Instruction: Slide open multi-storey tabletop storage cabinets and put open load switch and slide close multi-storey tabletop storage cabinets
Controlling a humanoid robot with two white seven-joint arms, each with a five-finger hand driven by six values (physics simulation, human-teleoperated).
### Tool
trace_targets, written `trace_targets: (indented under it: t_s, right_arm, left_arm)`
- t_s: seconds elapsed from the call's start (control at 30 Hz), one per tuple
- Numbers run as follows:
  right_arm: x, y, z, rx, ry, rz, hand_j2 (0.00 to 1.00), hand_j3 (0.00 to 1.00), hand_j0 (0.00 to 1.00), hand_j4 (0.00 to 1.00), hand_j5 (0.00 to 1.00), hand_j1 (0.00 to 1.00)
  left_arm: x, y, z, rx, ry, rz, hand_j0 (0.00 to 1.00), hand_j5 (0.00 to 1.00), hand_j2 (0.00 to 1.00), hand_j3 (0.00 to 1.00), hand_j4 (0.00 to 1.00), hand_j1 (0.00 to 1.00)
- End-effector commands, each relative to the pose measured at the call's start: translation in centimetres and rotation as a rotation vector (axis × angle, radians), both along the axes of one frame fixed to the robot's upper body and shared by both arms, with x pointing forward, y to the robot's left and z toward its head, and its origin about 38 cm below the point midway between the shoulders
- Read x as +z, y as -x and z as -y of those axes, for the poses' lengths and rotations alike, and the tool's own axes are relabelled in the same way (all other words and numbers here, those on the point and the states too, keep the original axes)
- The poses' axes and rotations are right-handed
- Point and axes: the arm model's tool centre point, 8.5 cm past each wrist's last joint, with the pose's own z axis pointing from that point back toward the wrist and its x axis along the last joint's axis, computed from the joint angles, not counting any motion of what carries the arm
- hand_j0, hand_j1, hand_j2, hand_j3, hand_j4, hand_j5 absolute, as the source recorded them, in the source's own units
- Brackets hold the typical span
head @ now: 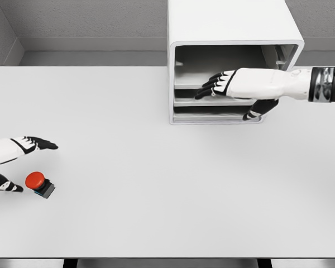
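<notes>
- At the far edge of the flat white table [156, 212] stands a white, rounded-cornered box-shaped storage cabinet [229, 22] with its open front facing the camera
- Inside the cabinet the upper compartment [223, 61] is a grey hollow with nothing visible in it; below it lie thin grey shelf-like tiers [212, 114], stacked one above the other, and I cannot tell whether any drawer is drawn out
- From the right comes the white right arm with a dark band at the wrist; its right hand [240, 92] reaches across the cabinet's front at the height of the middle tier
- That hand's black-tipped fingers [209, 86] stretch out towards the left, while the thumb [257, 111] points down over the lower tier; the hand is loose and grasps nothing that I can see
- Near the left edge of the table sits the load switch, a small dark square block with a round red button on top [38, 183], well apart from the cabinet
- Coming in from the left, the left hand [14, 162] is spread wide, fingers above the switch and thumb just beside it; it holds nothing
</notes>
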Motion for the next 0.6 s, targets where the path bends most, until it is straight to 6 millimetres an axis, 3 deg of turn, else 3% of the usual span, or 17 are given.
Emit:
trace_targets:
  t_s: [0.0,0.17,0.33,0.57]
  right_arm:
    - [-0.3,-0.6,0.3,-0.027,-0.015,-0.018,1.0,1.0,1.0,1.0,1.0,1.0]
    - [-0.8,-1.9,2.0,-0.093,-0.014,-0.036,1.0,1.0,1.0,1.0,1.0,1.0]
    - [-1.5,-3.2,2.1,-0.128,-0.029,-0.059,1.0,1.0,1.0,1.0,1.0,1.0]
    - [-2.1,-4.2,2.8,-0.169,-0.036,-0.078,1.0,1.0,1.0,1.0,1.0,1.0]
  left_arm:
    - [-0.2,-0.1,-0.5,0.021,-0.002,0.01,1.0,1.0,1.0,1.0,1.0,1.0]
    - [-1.1,0.2,-0.4,0.003,-0.039,-0.005,1.0,1.0,1.0,1.0,1.0,1.0]
    - [-2.1,1.1,1.1,-0.025,-0.001,-0.026,1.0,1.0,1.0,1.0,1.0,1.0]
    - [-2.6,1.0,1.1,-0.011,0.015,-0.027,1.0,1.0,1.0,1.0,1.0,1.0]
